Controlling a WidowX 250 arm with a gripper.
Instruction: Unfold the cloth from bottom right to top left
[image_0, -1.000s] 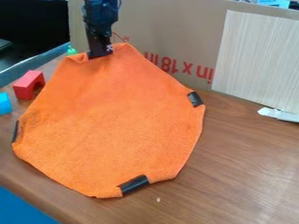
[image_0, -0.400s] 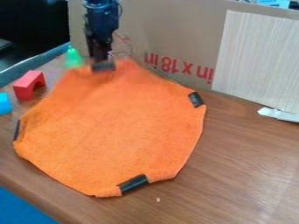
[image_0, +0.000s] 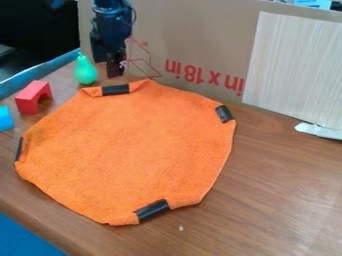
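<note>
most of the picture is taken up by a wooden tabletop (image_0: 287, 185), backed along the top by an upright cardboard panel (image_0: 194, 42). on it the orange cloth (image_0: 127, 145) is laid out broad and nearly flat, from the lower left and lower centre up to the foot of the cardboard. by this lie the unfolding is judged to be all but done: no large flap is seen doubled over, and the far end is spread towards the upper left. what may be left is slight, namely some puckering along the top edge, which could be smoothed if a neater finish is wanted.

the black gripper (image_0: 113, 72) is held at the upper left, just above the cloth's top edge in the picture, with a narrow gap seen between them. whether it is spread or pressed together cannot be told, but no cloth is seen caught in it. the nearest part of the cloth is the black top patch (image_0: 115, 90), straight below the tool. beside the gripper, to its left in the frame, a green pear (image_0: 85, 73) is stood near the cloth's upper left edge.
</note>
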